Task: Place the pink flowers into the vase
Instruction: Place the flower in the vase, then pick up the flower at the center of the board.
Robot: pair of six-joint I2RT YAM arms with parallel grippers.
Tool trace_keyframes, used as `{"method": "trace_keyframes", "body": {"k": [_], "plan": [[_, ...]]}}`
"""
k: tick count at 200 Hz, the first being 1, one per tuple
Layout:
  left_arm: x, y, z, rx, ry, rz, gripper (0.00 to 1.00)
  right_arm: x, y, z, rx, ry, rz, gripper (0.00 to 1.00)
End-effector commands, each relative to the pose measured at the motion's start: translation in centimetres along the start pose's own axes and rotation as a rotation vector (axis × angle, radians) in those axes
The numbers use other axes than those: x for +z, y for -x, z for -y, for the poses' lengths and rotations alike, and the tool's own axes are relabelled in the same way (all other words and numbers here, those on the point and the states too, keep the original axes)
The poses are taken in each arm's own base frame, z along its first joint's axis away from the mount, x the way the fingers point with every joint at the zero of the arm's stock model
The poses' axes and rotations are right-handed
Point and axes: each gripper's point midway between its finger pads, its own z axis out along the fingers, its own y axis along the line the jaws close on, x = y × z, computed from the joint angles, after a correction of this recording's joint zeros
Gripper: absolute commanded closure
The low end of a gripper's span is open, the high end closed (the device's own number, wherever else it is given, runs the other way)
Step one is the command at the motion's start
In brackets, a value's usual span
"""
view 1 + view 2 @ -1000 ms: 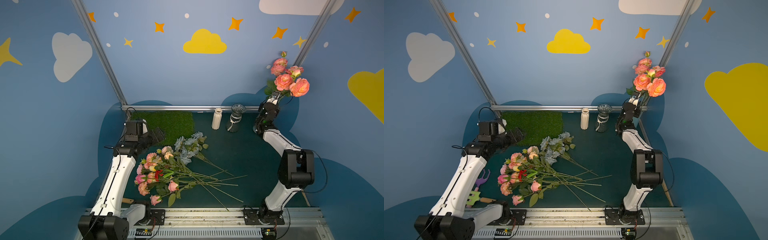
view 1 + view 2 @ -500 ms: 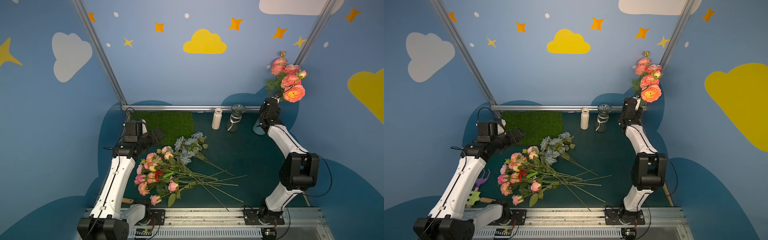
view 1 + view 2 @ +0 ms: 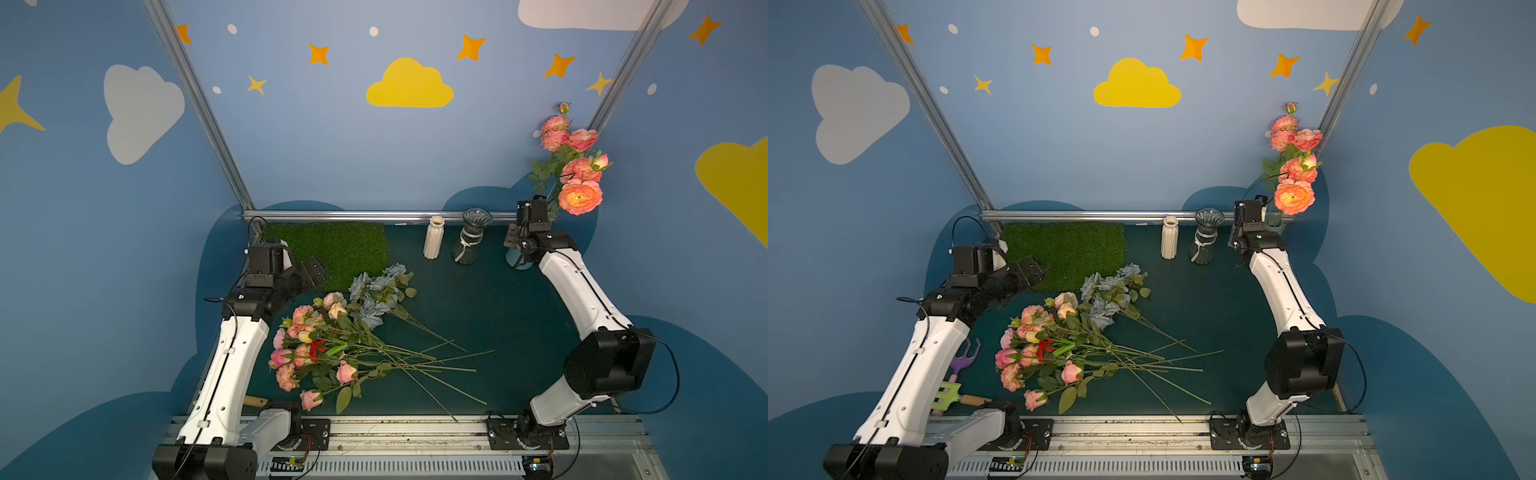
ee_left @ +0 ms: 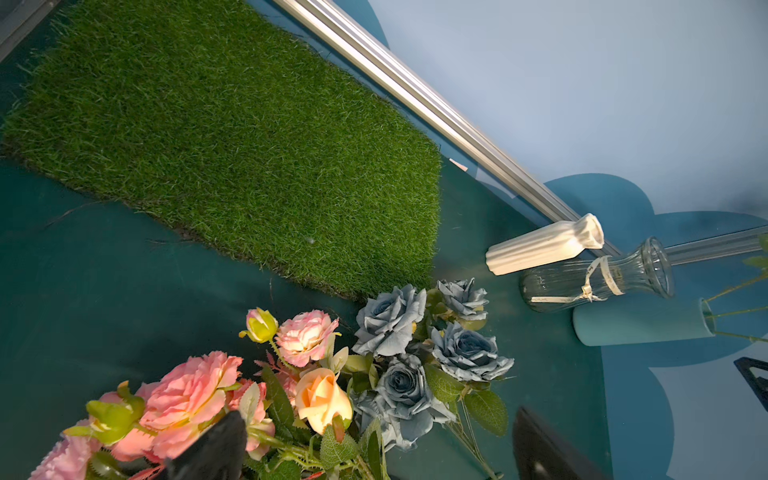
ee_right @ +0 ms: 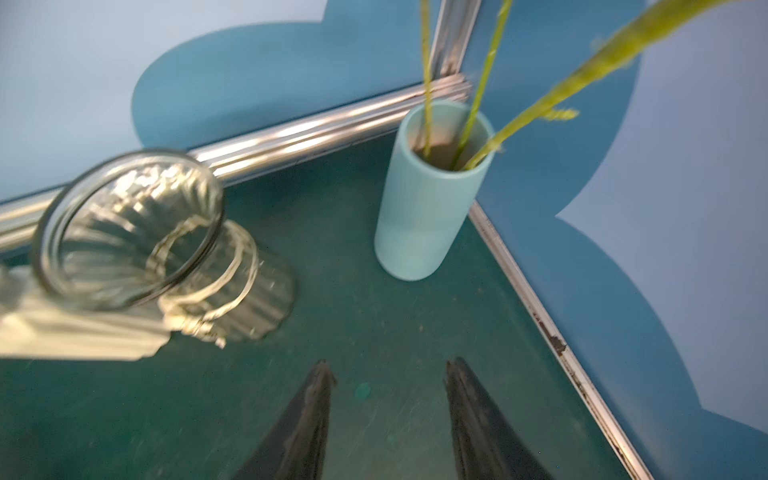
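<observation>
Hovers with right claw apart and empty, vase just ahead, its pink flowers seemingly delivered (left claw apart too, poised above the desk's remainder).

The glass vase is clear, ribbed, glossy; the blue vase smooth and matt. The grass mat looks rough and fibrous, the rail is shiny metal, the pink flowers have cloth-like petals
</observation>
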Motion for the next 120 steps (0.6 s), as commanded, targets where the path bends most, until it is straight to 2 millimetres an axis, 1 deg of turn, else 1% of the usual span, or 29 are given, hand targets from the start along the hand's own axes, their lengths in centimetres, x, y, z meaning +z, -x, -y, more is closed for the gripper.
{"method": "trace_keyframes", "body": {"k": [1,23,33,42,53,64,82,97,108,120], "plan": [[-1.1,0.7,0.0,0.017,0.031,0.032,0.0,-1.5,-3.7,-2.4,-0.04,0.113,-0.143,0.53],[-1.2,0.6,0.1,0.047,0.062,0.029,0.0,-2.5,-5.7,-4.8,-0.08,0.19,-0.205,0.54],[-1.2,0.4,0.3,0.067,0.077,0.026,0.0,-3.0,-6.5,-5.4,-0.102,0.203,-0.224,0.54],[-1.3,0.3,0.4,0.083,0.087,0.028,0.0,-3.5,-6.9,-5.3,-0.126,0.195,-0.225,0.54],[-1.3,0.0,0.7,0.1,0.092,0.023,0.0,-3.6,-7.0,-4.5,-0.124,0.155,-0.215,0.54],[-1.3,-0.3,1.2,0.121,0.096,0.016,0.0,-3.7,-7.6,-4.5,-0.12,0.171,-0.234,0.54],[-1.2,-0.8,2.1,0.151,0.098,0.001,0.0,-4.3,-8.9,-5.7,-0.135,0.25,-0.273,0.54],[-1.4,-1.2,2.9,0.173,0.095,-0.005,0.0,-4.7,-9.5,-6.5,-0.131,0.305,-0.294,0.54],[-1.7,-1.7,3.7,0.197,0.088,-0.01,0.0,-4.7,-10.0,-6.7,-0.134,0.32,-0.31,0.54],[-1.9,-2.4,4.4,0.212,0.08,-0.026,0.0,-4.9,-10.8,-7.7,-0.137,0.372,-0.344,0.55]]}}
